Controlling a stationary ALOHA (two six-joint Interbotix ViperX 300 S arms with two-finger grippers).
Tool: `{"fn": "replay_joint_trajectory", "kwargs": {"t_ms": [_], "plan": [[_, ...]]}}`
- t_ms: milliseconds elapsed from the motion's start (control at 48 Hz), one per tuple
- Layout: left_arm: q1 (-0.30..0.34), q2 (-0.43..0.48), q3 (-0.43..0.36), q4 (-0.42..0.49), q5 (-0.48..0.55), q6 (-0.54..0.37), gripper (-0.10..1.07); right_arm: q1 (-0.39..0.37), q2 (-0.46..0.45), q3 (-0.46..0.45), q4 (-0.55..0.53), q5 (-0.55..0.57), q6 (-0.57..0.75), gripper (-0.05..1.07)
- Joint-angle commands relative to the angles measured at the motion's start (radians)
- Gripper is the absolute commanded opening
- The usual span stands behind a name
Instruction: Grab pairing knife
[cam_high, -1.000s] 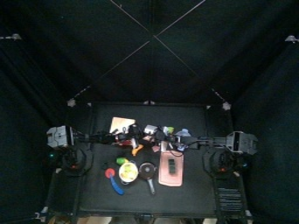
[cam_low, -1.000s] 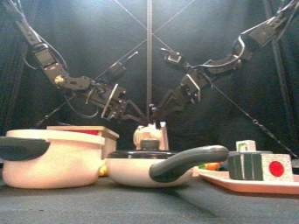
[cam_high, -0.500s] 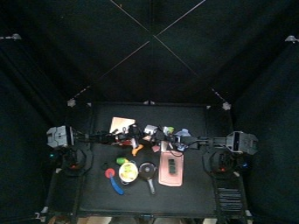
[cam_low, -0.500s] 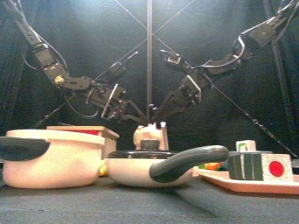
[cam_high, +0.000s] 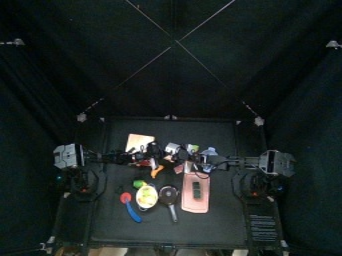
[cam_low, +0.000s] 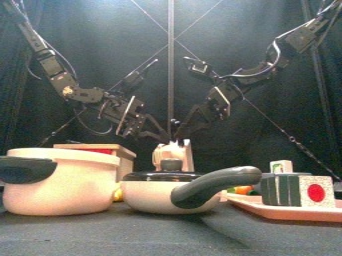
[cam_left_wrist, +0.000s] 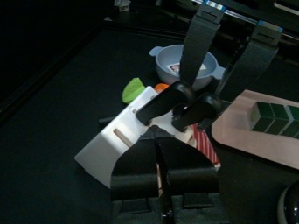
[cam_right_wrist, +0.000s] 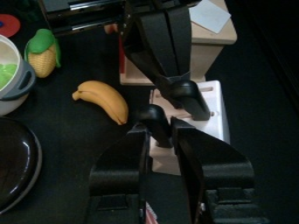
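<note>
You're looking at a dim scene: in the top view the black curtains swallow nearly everything, and only the small table (cam_high: 167, 180) at lower centre catches light. In the front view, the cream pot (cam_low: 60, 180) at lower left and the pan (cam_low: 174, 188) look evenly lit from above yet slightly soft. In the left wrist view, a white block (cam_left_wrist: 128, 140) glares.

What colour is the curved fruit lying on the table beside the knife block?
Yellow: the curved banana shows best in the right wrist view.
</note>
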Motion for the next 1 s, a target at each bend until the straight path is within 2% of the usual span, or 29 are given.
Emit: {"fn": "replay_joint_trajectory", "kwargs": {"t_ms": [0, 729, 979], "plan": [[0.005, -0.011, -0.011, 0.002, -0.005, 0.002, 0.12, 0.006, -0.017, -0.003, 0.002, 0.014, 0.003, 0.51], [0.005, -0.014, -0.009, 0.002, -0.003, 0.002, 0.12, 0.009, -0.015, -0.002, 0.002, 0.017, 0.0, 0.51], [0.003, -0.014, -0.011, 0.002, -0.005, 0.002, 0.12, 0.008, -0.014, -0.003, -0.037, 0.025, 0.005, 0.51]]}}
